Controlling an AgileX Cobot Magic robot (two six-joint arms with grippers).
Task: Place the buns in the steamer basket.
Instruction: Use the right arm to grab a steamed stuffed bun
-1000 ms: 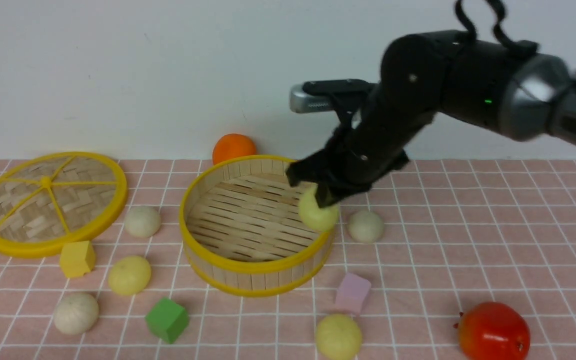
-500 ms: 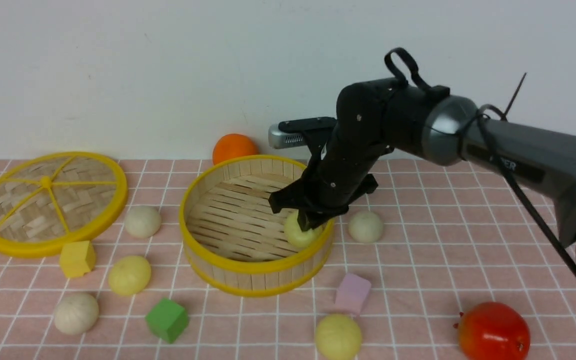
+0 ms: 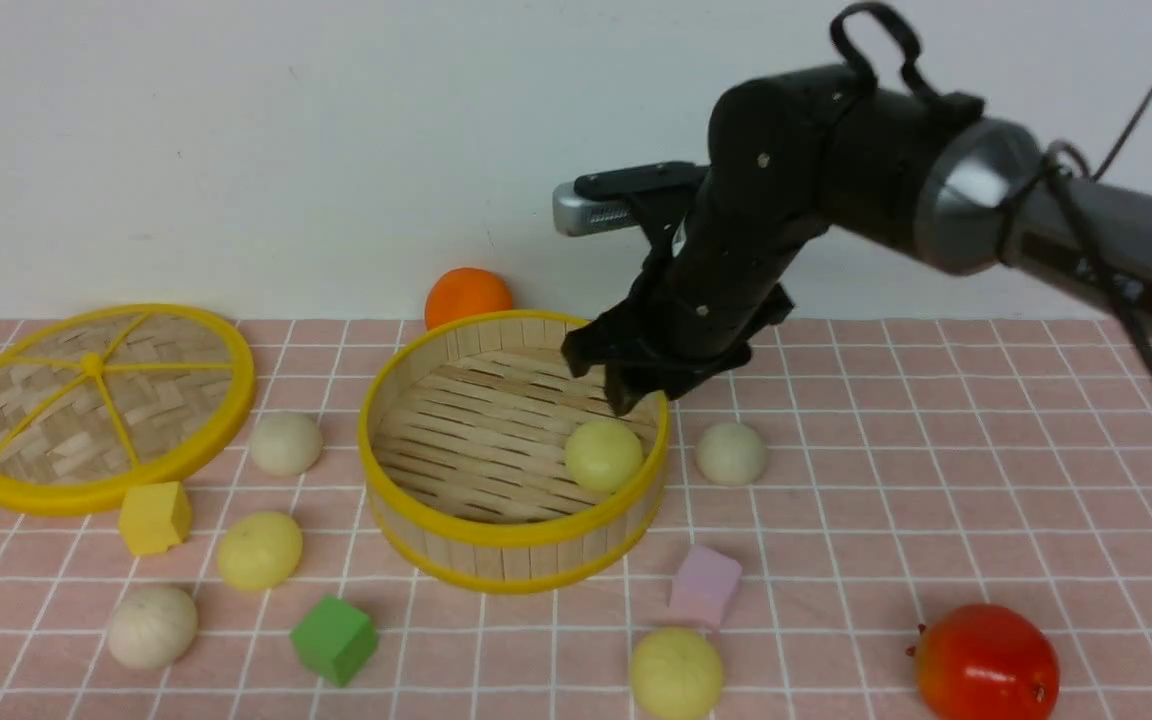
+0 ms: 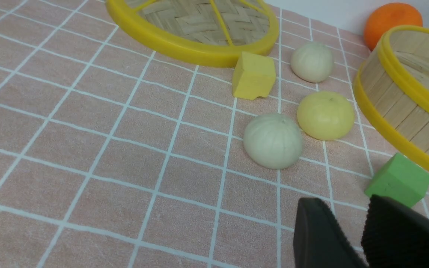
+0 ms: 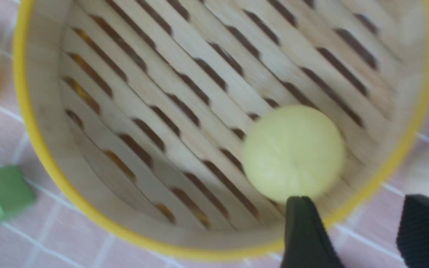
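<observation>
Front view: the right arm [image 3: 836, 150] bends down over the steamer basket [image 3: 496, 535], its jaws wide and empty just above a pale yellow bun [image 3: 603, 455] lying inside by the basket's right wall. Left wrist view: the left jaws, narrowly parted and empty, hang low over the desk [image 4: 88, 149] left of the basket. Right wrist view: that bun sits on the basket's slats.

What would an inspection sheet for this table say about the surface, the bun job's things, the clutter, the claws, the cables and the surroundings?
Surface: pink checked cloth, flat.
Job's things: steamer basket holds one yellow bun; outside on the cloth, two more yellow buns and three white buns.
Clutter: woven lid, orange fruit, red fruit, yellow block, green block, pink block.
Claws: right claw open, empty, above the basket; left claw open, empty, near the green block.
Cables: black cable looped on the right arm.
Surroundings: plain white wall.
</observation>
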